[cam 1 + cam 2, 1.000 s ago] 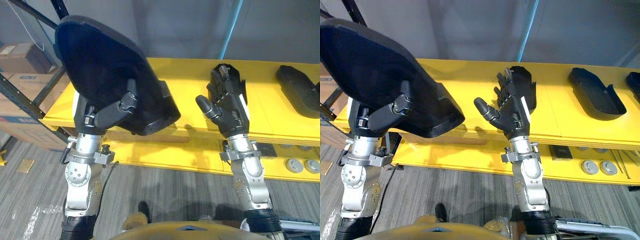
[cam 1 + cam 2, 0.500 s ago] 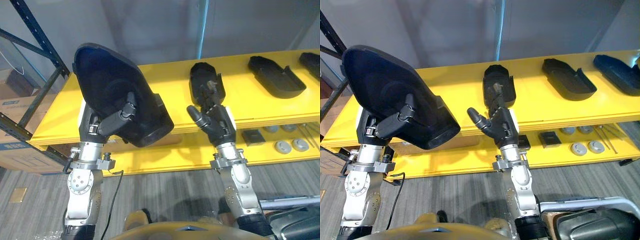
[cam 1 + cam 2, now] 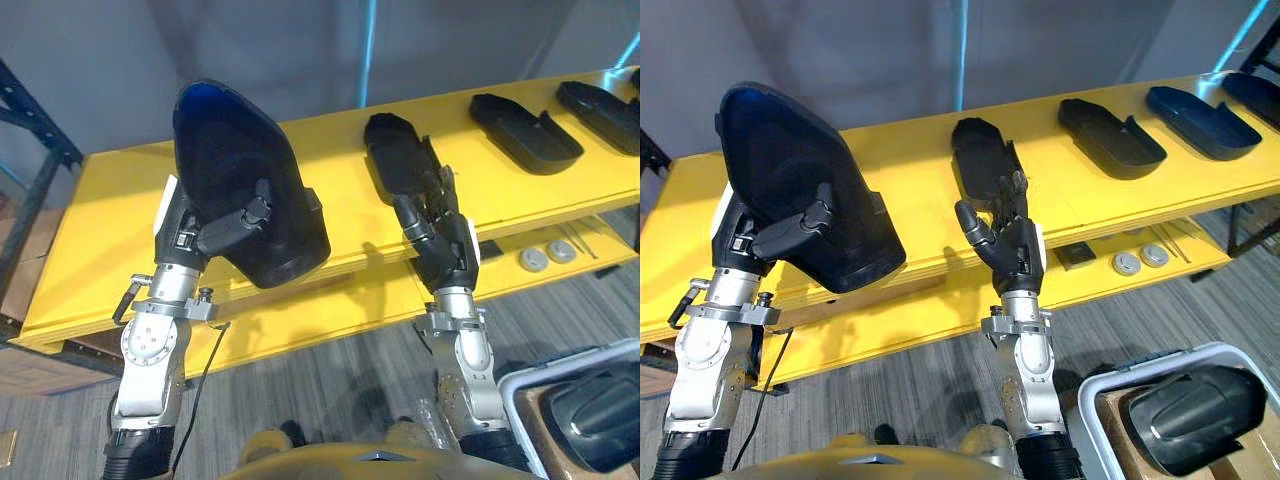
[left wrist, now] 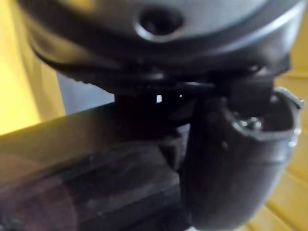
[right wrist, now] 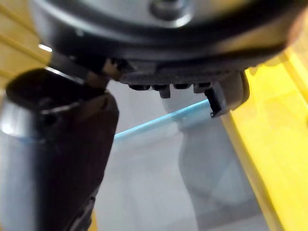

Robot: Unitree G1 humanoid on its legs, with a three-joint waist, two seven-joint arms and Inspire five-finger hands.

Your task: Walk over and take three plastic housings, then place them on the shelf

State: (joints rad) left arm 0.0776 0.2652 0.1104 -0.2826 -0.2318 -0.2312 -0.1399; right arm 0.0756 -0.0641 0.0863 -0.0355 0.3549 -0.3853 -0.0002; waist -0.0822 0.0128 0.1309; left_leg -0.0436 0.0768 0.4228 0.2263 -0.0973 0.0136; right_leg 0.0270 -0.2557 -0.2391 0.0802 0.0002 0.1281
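My left hand (image 3: 182,236) is shut on a large black plastic housing (image 3: 235,170), thumb (image 4: 233,163) across its face, holding it tilted upright over the front of the yellow shelf (image 3: 100,215). A second black housing (image 3: 392,160) lies on the shelf top. My right hand (image 3: 443,243) stands open and raised just in front of it, holding nothing. Three more housings (image 3: 525,131) (image 3: 600,100) lie further right on the shelf.
A lower yellow shelf board (image 3: 890,325) carries round metal discs (image 3: 1140,260) and a small dark block (image 3: 1076,256). A white-rimmed bin (image 3: 1110,382) at the lower right holds another black housing (image 3: 1190,412). Grey carpet lies below, a grey wall behind.
The whole picture has swung, so the camera moved: the shelf's right end and the bin have come into view. Both hands keep their poses, the left still holding the housing.
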